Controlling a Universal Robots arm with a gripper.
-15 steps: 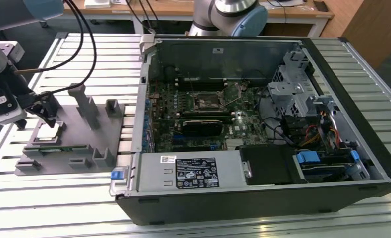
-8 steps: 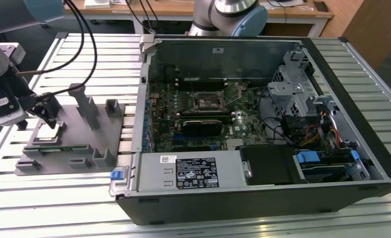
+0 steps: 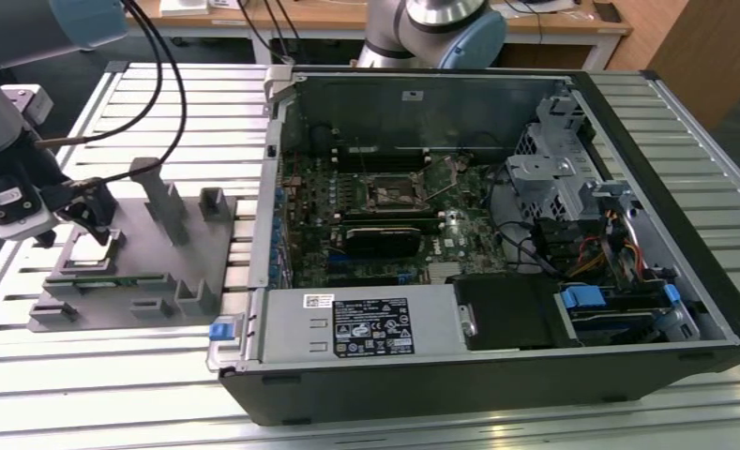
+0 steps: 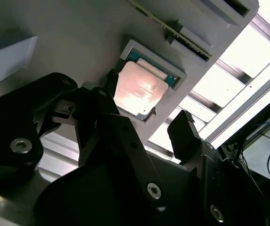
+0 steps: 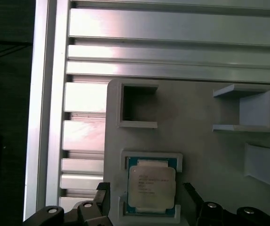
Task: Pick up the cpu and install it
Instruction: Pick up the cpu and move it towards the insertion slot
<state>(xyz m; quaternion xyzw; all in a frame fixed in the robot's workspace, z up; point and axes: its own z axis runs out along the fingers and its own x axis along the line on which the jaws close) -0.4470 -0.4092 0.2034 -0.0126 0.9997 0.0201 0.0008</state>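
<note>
One small square chip, the cpu [image 5: 151, 188], lies flat in a shallow framed pocket of the grey fixture [image 5: 201, 146]. Its silvery lid faces up and a thin green border shows around it. In the second wrist view the lid of the cpu [image 4: 139, 89] catches a warm glare, and it sits square inside the pocket walls and is not lifted.

The gripper [image 5: 147, 200] is directly over the chip, its dark fingers [image 5: 194, 200] spread wide, one to each side of the pocket and clear of the chip. So the cpu lies straight down from the gripper, between the fingers. Being square, it has no long axis to line up with; what matters is that the finger line crosses two opposite edges, and in both wrist views it looks roughly so. Nothing is held. From these views it cannot be told whether the fingertips have reached the fixture's surface.

A thin green memory stick [image 4: 172, 30] stands on edge in a slot of the same fixture, just beyond the pocket.

In the exterior view the gripper [image 3: 76, 220] hangs over the fixture [image 3: 132, 253] at that view's left, on the slatted metal counter [image 3: 344, 431]. The open computer case [image 3: 495, 234] rests beside the fixture, toward that view's right, with its motherboard socket [image 3: 388, 194] well apart from the chip. By this, the pick-up is not yet made.
</note>
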